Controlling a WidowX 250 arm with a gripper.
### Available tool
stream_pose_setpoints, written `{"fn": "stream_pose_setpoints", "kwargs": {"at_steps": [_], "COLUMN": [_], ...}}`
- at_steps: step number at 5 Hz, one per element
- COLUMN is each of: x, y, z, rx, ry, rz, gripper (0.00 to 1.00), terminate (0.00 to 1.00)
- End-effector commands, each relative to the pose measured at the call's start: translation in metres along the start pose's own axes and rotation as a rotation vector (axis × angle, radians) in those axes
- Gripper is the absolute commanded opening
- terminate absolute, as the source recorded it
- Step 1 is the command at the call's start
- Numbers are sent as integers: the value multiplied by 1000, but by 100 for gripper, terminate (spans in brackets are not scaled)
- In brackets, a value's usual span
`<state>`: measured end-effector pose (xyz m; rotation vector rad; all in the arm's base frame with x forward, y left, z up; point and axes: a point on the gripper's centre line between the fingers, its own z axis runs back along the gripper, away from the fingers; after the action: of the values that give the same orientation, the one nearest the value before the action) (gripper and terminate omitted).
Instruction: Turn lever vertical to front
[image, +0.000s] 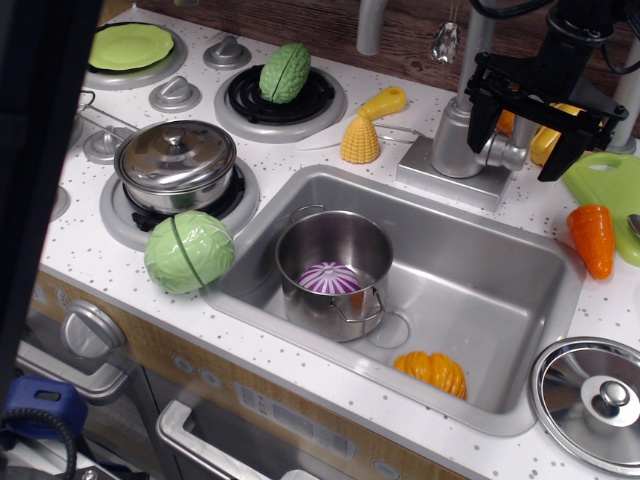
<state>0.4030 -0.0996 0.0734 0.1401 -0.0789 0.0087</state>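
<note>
A: You're looking down on a white speckled toy-kitchen counter with a dark wood wall behind it. A recessed steel sink (500, 290) fills the middle, and burners run toward the left edge.

B: Where's your target?

A: At the back edge, right of centre. The small silver-grey faucet lever (507, 152) juts from the cylindrical faucet body (460, 135) toward the right edge, just above the sink's rear rim.

B: And the black two-fingered gripper (523, 135)?

A: It hangs at the back right corner, fingers spread, one on each side of the lever. Whether they touch it, you cannot tell.

B: So which step?

A: By my reading, you're lined up but haven't turned anything. Next, settle onto the paddle, then swing it toward the front edge, keeping clear of the orange plastic carrot (592, 238).
</note>
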Motion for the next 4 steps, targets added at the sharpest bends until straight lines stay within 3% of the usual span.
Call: {"fn": "stream_pose_setpoints", "kwargs": {"at_steps": [1, 2, 3, 4], "x": [0, 12, 26, 34], "y": [0, -2, -2, 2], "z": [0, 5, 17, 31], "rx": [0, 55, 60, 67], "ry": [0, -127, -216, -261], "rz": [0, 16, 49, 55], "gripper": [100, 100, 100, 100], "terminate": [0, 0, 0, 0]}}
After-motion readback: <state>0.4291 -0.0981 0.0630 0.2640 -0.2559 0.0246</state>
